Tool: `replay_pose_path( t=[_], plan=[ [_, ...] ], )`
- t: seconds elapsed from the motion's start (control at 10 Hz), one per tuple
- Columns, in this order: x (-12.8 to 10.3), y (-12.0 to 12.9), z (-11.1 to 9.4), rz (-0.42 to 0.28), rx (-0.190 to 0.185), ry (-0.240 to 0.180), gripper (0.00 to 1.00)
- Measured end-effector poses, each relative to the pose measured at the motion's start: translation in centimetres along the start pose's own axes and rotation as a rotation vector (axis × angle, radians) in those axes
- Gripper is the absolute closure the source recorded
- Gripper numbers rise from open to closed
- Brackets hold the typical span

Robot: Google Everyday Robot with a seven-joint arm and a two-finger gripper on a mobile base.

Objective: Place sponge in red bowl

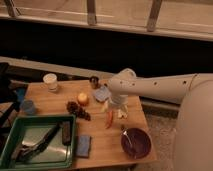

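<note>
The sponge (83, 145), flat and dull blue, lies near the table's front edge, just right of the green tray (20, 131). The red bowl (82, 98) stands toward the back of the table. My gripper (118, 111) points down over the table's right-middle part, on a white arm that comes in from the right. It is in front of the red bowl and well behind and to the right of the sponge. It stands just right of a paler light-blue pad (101, 93).
A large maroon bowl with a spoon (136, 142) stands at the front right. A red chili (109, 119) lies by the gripper. A white cup (50, 81), a small dark cup (94, 80) and a blue cup (28, 106) stand further back and left. The green tray holds dark utensils.
</note>
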State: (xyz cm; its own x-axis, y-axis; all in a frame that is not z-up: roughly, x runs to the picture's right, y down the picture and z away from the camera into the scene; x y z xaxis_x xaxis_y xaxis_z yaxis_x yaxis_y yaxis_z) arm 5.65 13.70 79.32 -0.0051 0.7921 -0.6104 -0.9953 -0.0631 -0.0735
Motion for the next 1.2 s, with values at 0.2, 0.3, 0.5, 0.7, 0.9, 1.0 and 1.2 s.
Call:
replay_pose_path(
  t=[0.2, 0.3, 0.5, 0.7, 0.9, 1.0, 1.2],
  plan=[
    [1.8, 1.6, 1.0, -0.044, -0.023, 0.019, 0.2],
    [2.8, 2.7, 1.5, -0.069, -0.033, 0.035, 0.2],
    [4.3, 5.4, 2.5, -0.136, -0.06, 0.075, 0.2],
    [6.4, 7.3, 2.9, -0.305, -0.073, 0.124, 0.2],
    [7.1, 8.0, 2.9, -0.378, -0.076, 0.138, 0.2],
    [7.1, 8.0, 2.9, -0.38, -0.075, 0.139, 0.2],
    [7.2, 8.0, 3.0, -0.376, -0.081, 0.143, 0.2]
  ],
)
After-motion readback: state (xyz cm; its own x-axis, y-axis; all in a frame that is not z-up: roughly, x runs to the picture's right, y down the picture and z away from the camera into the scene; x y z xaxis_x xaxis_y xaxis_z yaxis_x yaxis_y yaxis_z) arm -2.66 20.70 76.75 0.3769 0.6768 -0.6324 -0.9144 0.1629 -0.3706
